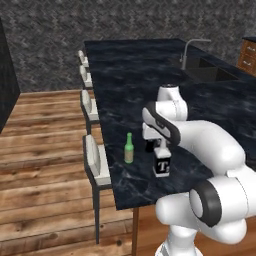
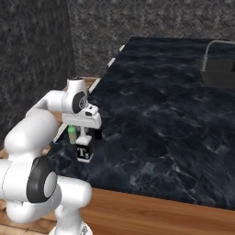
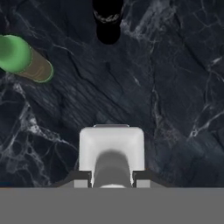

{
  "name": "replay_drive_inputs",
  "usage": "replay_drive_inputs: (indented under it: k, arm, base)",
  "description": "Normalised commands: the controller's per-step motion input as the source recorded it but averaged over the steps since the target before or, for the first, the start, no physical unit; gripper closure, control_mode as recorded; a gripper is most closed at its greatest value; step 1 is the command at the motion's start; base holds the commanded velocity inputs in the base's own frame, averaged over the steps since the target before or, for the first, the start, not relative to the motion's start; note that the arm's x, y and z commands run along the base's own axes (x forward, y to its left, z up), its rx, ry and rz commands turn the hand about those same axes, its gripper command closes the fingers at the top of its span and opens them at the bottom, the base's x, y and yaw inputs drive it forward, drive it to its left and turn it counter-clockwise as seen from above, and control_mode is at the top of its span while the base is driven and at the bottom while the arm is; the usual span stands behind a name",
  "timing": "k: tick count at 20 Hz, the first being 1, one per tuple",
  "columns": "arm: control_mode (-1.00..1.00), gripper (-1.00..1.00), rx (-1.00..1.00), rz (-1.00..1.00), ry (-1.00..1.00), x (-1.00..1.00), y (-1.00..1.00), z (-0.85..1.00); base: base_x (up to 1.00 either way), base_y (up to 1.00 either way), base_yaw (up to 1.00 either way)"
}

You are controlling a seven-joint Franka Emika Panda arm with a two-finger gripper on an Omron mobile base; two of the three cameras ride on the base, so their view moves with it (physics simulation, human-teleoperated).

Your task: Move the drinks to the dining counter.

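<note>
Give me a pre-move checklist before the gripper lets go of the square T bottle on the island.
1. Gripper shut on the square bottle at its white cap: ok.
2. Bottle upright: ok.
3. Bottle base resting on the dining counter: cannot tell.
4. Green bottle standing apart to one side: ok.
5. Black bottle clear of the square bottle: ok.
6. Spot well in from the counter edge: ok.

Two base cameras look down from behind the arm, sharing the table (image 1: pixel 130 90) corner; the hand camera looks straight down, close.
</note>
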Motion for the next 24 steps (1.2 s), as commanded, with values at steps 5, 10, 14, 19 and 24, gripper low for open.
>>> replay_drive_inputs:
  k: [5, 10, 14, 19, 24]
  arm:
    - [-1.00, 1.00, 0.00, 0.00, 0.03, 0.04, 0.06, -0.23]
    - [-1.00, 1.00, 0.00, 0.00, 0.04, 0.02, 0.05, -0.23]
    - [-1.00, 1.00, 0.00, 0.00, 0.05, 0.00, 0.02, -0.16]
    - [-1.00, -1.00, 0.00, 0.00, 0.05, 0.00, 0.01, -0.05]
    - [-1.00, -1.00, 0.00, 0.00, 0.00, 0.00, 0.00, 0.00]
  base:
    - [0.00, 0.00, 0.00]
    - [0.00, 0.00, 0.00]
    - [0.00, 0.00, 0.00]
    - [0.00, 0.00, 0.00]
    - [0.00, 0.00, 0.00]
